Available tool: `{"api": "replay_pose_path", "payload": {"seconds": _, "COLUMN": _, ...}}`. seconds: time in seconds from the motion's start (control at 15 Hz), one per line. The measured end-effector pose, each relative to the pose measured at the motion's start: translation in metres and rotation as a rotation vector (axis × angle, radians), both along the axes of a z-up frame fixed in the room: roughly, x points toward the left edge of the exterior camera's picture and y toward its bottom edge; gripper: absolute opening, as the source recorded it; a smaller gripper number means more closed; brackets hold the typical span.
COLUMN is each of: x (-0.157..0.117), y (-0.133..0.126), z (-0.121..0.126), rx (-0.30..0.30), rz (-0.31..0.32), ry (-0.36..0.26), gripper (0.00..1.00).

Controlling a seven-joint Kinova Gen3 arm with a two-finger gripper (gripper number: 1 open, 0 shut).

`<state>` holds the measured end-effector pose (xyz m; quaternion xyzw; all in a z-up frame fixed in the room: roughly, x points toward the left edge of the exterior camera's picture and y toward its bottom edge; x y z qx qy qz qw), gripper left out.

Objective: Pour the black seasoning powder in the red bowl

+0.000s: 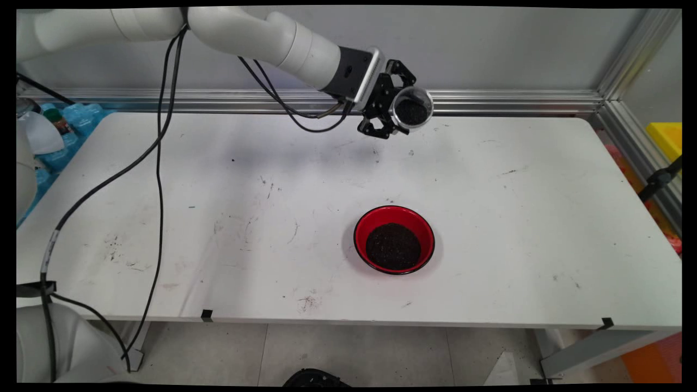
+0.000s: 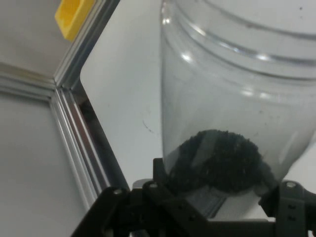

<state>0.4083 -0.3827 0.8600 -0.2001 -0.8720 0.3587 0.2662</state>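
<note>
My gripper (image 1: 400, 114) hangs above the table's far middle, shut on a clear plastic cup (image 1: 412, 109) that lies tilted on its side with its mouth toward the camera. Dark grains sit in the cup's bottom. In the hand view the clear cup (image 2: 232, 103) fills the right half, and the dark grains (image 2: 219, 163) are heaped near my black linkage (image 2: 148, 207). Well below the gripper in the main view, a red bowl (image 1: 394, 239) stands on the white table (image 1: 218, 218) with a mound of the same dark grains (image 1: 393, 246) in it.
An aluminium rail (image 1: 490, 100) runs along the table's far edge and turns down the right side (image 1: 631, 136). A yellow block (image 1: 665, 136) sits beyond the right rail. Black cables (image 1: 159, 163) hang from the arm over the table's left part. Blue packets (image 1: 81, 120) lie at the far left.
</note>
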Motion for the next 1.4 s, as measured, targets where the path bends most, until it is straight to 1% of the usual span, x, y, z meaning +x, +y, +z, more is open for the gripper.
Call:
{"api": "replay_pose_path", "payload": {"seconds": 0.13, "x": -0.001, "y": 0.001, "z": -0.002, "rx": -0.035, "rz": -0.029, "ry": -0.022, "gripper": 0.0}}
{"api": "replay_pose_path", "payload": {"seconds": 0.47, "x": -0.008, "y": 0.005, "z": -0.013, "rx": -0.147, "rz": -0.115, "ry": -0.087, "gripper": 0.0}}
{"api": "replay_pose_path", "payload": {"seconds": 0.87, "x": -0.015, "y": 0.007, "z": -0.03, "rx": -0.244, "rz": -0.196, "ry": -0.143, "gripper": 0.0}}
{"api": "replay_pose_path", "payload": {"seconds": 1.13, "x": -0.02, "y": 0.009, "z": -0.042, "rx": -0.302, "rz": -0.245, "ry": -0.174, "gripper": 0.0}}
{"api": "replay_pose_path", "payload": {"seconds": 1.4, "x": -0.021, "y": 0.012, "z": -0.049, "rx": -0.335, "rz": -0.279, "ry": -0.194, "gripper": 0.0}}
